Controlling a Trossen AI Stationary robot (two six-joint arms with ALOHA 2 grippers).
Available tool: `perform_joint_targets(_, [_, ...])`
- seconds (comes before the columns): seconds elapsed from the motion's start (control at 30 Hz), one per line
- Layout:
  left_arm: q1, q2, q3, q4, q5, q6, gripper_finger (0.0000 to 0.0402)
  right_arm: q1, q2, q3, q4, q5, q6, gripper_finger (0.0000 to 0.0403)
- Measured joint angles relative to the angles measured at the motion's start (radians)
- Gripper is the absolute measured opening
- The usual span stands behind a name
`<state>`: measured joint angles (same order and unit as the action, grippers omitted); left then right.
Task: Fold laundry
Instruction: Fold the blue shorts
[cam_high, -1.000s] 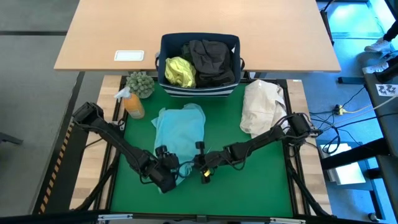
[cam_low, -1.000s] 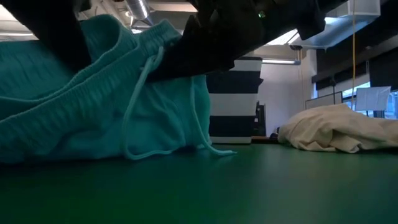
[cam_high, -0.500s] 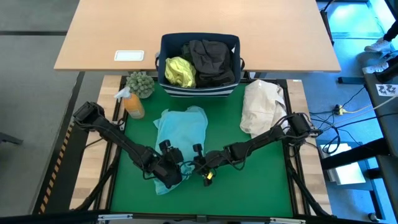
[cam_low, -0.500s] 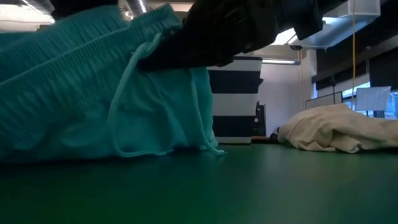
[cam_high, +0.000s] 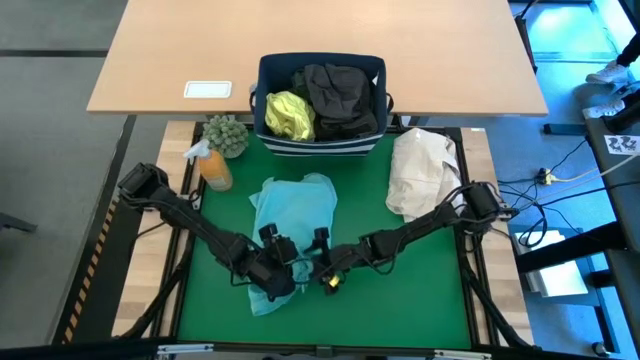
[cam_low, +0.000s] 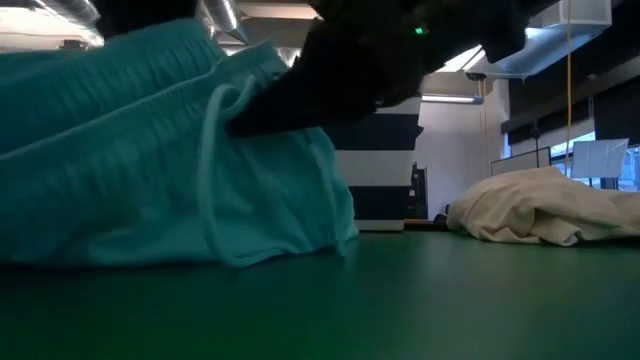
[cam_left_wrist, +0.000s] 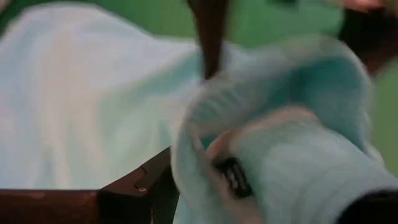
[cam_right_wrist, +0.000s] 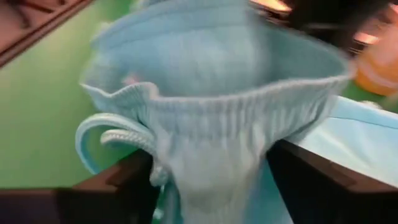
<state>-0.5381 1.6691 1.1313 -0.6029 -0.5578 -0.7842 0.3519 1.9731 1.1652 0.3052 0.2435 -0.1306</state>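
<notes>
left hand (cam_high: 272, 272): low, centre-front | right hand (cam_high: 318, 268): fingers spread, just beside

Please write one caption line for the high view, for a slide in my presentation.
Both arms meet at the near edge of a turquoise garment on the green table; more laundry waits in the navy bin behind.

Turquoise garment (cam_high: 292, 212): soft knit, ribbed waistband with drawstring (cam_low: 215, 165), lying rumpled on the green mat, left of centre, its near end bunched and raised off the surface. Yellow-green shirt (cam_high: 288, 114): crumpled in the far bin, left side. Charcoal and dark olive-black garments (cam_high: 342, 97): heaped beside it, filling the bin's right side.
</notes>
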Motion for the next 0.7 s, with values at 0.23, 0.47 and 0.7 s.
perform_joint_targets(0.23, [0.001, 0.000, 0.000, -0.010, 0.026, -0.002, 0.0213, 0.003, -0.001, 0.001, 0.053, -0.002, 0.044, 0.0314])
perform_joint_targets(0.47, [0.028, 0.000, 0.000, -0.004, 0.014, -0.002, 0.0213, 0.017, -0.001, 0.011, 0.082, -0.015, 0.045, 0.0299])
perform_joint_targets(0.7, [0.056, 0.000, 0.062, 0.001, -0.007, 0.064, 0.0213, 0.021, -0.001, 0.061, -0.001, 0.036, 0.044, 0.0279])
